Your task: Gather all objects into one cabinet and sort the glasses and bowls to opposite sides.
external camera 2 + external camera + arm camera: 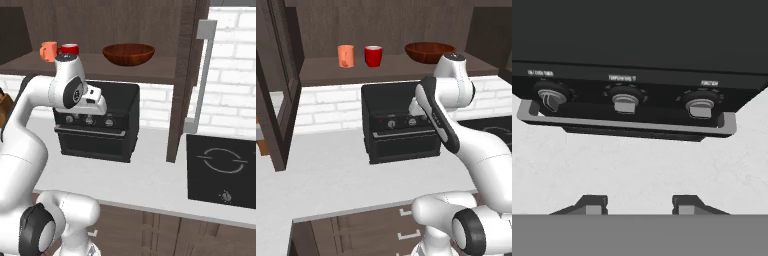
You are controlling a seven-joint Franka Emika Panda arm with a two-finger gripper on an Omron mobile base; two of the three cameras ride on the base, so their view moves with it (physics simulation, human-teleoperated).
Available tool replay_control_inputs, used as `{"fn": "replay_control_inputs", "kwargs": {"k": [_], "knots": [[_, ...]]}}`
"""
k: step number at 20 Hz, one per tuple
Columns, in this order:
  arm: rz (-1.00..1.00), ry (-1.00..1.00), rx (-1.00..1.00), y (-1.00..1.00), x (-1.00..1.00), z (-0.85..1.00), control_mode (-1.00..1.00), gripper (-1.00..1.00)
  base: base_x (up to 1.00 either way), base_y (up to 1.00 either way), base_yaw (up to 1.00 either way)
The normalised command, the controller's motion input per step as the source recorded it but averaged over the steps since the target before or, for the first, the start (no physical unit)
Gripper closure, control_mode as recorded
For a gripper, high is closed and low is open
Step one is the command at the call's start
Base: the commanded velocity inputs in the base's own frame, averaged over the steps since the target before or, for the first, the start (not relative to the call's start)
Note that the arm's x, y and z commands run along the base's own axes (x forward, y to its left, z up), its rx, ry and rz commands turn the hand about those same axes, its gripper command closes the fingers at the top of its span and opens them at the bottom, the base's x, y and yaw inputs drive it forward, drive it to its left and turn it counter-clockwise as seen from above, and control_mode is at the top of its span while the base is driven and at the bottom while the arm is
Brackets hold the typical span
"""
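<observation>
On the shelf of the dark brown cabinet (401, 69) stand a salmon-orange glass (346, 55) and a red glass (373, 56) at the left. The wide reddish-brown bowl (429, 52) rests at the right. From the other side, the salmon glass (48, 50), red glass (69, 49) and bowl (128, 54) stand in the same order. My gripper (639, 205) hangs below the shelf, in front of the black toaster oven, pointing down at the white counter. Its fingertips (592, 204) stand apart with nothing between them, so it is open.
A black toaster oven (401, 135) with three knobs (625, 99) sits on the white counter (326, 175) under the shelf. The glass-paned cabinet door (281, 100) hangs open at left. A cooktop (222, 170) lies at right, past the cabinet's side panel (182, 75).
</observation>
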Motion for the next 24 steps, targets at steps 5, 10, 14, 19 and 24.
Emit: {"fn": "replay_control_inputs", "kwargs": {"k": [5, 10, 14, 19, 24], "knots": [[0.0, 0.0, 0.0, 0.0, -0.02, 0.0, -1.0, -1.0, 0.0, 0.0, 0.0], [0.0, -0.01, 0.0, 0.0, -0.05, 0.0, -1.0, -1.0, 0.0, 0.0, 0.0], [0.0, -0.02, 0.0, 0.0, -0.06, 0.0, 1.0, -1.0, -0.03, 0.0, 0.0], [0.0, 0.0, 0.0, 0.0, 0.0, 0.0, 1.0, -1.0, -0.45, 0.0, 0.0], [0.0, 0.0, 0.0, 0.0, 0.0, 0.0, 1.0, -1.0, -0.92, -0.01, 0.0]]}}
